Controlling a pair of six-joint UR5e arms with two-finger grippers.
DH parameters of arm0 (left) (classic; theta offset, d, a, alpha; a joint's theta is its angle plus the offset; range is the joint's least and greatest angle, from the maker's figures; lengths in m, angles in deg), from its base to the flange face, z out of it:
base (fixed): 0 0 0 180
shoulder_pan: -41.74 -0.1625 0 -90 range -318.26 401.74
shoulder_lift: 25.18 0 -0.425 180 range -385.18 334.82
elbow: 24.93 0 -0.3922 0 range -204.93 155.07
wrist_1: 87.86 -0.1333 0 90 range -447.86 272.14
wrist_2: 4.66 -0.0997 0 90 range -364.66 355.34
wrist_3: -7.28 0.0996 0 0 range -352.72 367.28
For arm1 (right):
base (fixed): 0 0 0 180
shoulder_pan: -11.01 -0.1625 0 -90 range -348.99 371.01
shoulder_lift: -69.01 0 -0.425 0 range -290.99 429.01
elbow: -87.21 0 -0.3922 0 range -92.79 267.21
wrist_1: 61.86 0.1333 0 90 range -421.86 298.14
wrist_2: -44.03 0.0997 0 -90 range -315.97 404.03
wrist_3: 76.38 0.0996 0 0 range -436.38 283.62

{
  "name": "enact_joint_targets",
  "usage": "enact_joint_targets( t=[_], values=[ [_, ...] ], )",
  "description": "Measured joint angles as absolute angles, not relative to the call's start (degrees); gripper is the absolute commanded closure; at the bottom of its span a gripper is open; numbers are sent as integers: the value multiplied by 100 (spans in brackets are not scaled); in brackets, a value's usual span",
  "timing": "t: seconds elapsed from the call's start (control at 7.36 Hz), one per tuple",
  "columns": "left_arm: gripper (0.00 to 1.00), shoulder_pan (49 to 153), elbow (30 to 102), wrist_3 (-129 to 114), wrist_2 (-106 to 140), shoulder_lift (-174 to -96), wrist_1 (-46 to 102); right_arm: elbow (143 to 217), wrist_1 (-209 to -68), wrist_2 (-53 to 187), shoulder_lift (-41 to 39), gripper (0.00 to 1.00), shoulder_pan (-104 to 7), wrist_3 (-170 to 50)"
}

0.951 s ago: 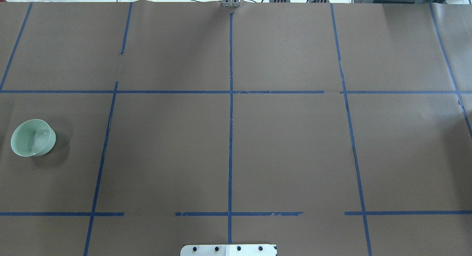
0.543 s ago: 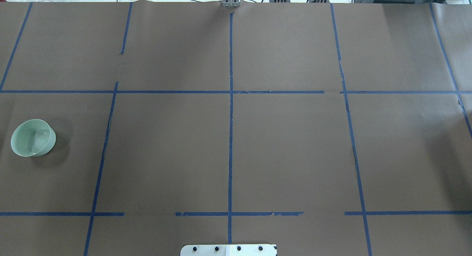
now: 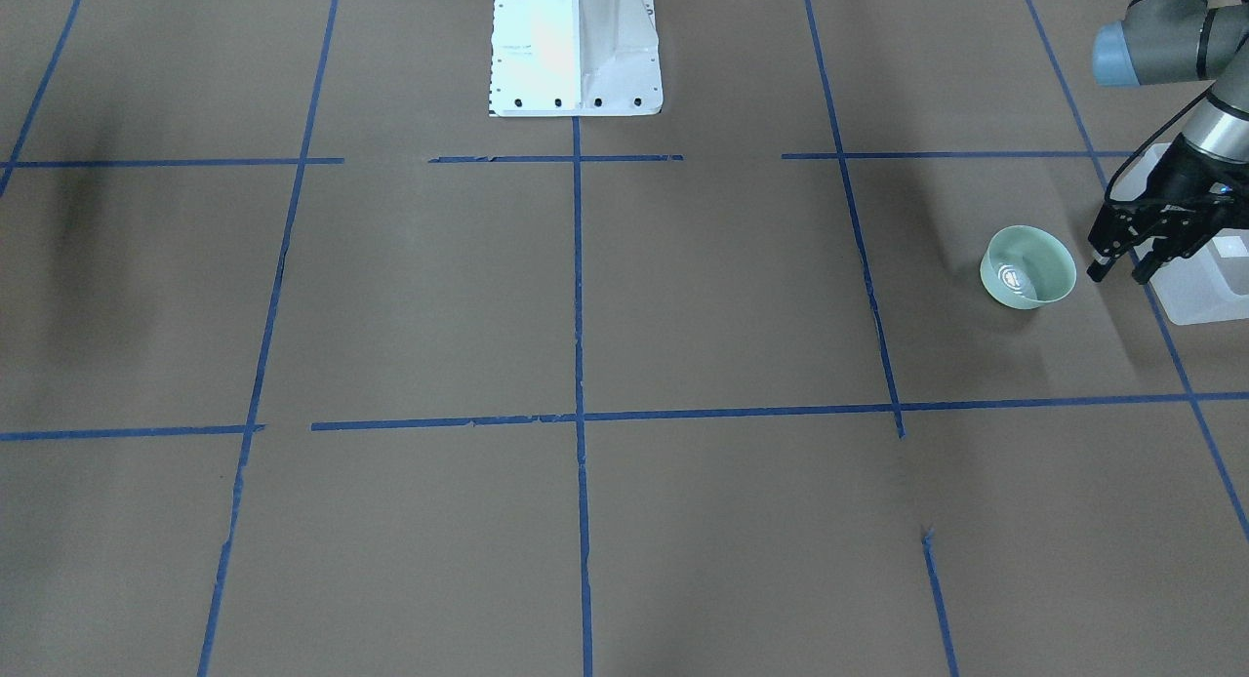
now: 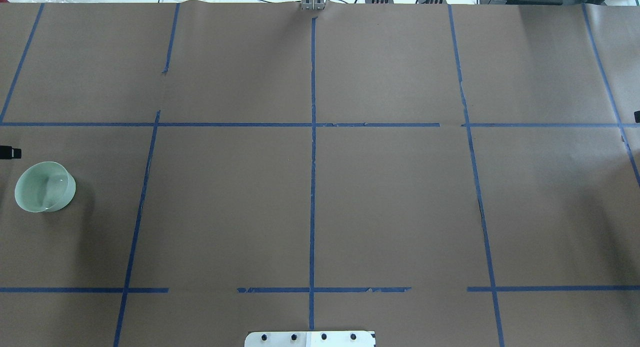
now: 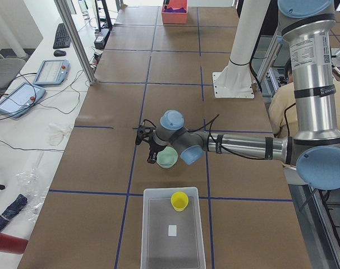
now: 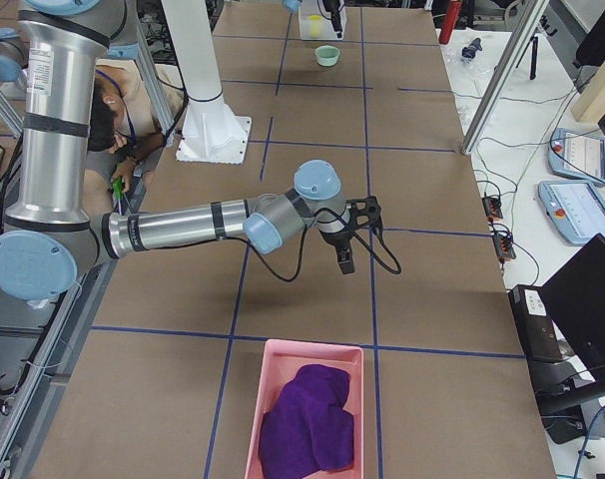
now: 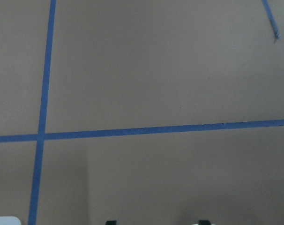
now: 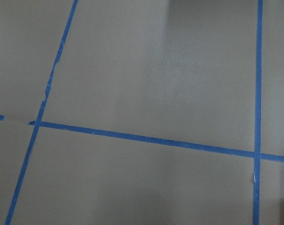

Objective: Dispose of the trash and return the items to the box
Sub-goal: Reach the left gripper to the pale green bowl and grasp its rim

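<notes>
The pale mint-green bowl (image 3: 1027,267) stands upright on the brown table at the robot's left; it also shows in the overhead view (image 4: 45,187) and the exterior left view (image 5: 167,158). My left gripper (image 3: 1119,273) is open and empty, hovering just beside the bowl between it and the box (image 3: 1195,297). One of its fingertips (image 4: 12,152) shows at the overhead view's left edge. The yellow cup (image 5: 179,200) stands inside the frosted box (image 5: 145,241). My right gripper (image 6: 342,261) hangs over the table's right end; it is wide open.
A pink bin (image 6: 258,419) with a purple cloth (image 6: 307,419) in it stands at the table's right end. Blue tape lines cross the brown table cover. The robot's white base (image 3: 576,43) is at the table's near-middle edge.
A left fingertip has come into the overhead view at the left edge above the bowl, and a dark tip shows at the right edge. The bowl has not moved.
</notes>
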State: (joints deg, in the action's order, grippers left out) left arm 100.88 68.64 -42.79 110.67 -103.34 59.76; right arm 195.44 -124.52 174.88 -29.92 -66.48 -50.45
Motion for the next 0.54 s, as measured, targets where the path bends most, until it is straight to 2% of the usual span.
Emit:
enact_joint_targets(
  t=[0.14, 0.27, 0.41, 0.54],
  values=[
    [36, 9893, 6629, -4430, 10974, -10279, 6359, 19542, -12389, 17473, -3001, 0, -6631, -5038],
    [55, 9764, 6533, -4465, 10943, -10210, 6525, 19541, -12346, 17457, -3010, 0, -6622, -5037],
    [100, 9659, 6500, -4472, 10936, -10147, 6595, 19541, -12320, 17448, -3019, 0, -6620, -5037],
    [100, 9572, 6489, -4472, 10934, -10108, 6619, 19538, -12309, 17429, -3028, 0, -6614, -5039]
  ],
)
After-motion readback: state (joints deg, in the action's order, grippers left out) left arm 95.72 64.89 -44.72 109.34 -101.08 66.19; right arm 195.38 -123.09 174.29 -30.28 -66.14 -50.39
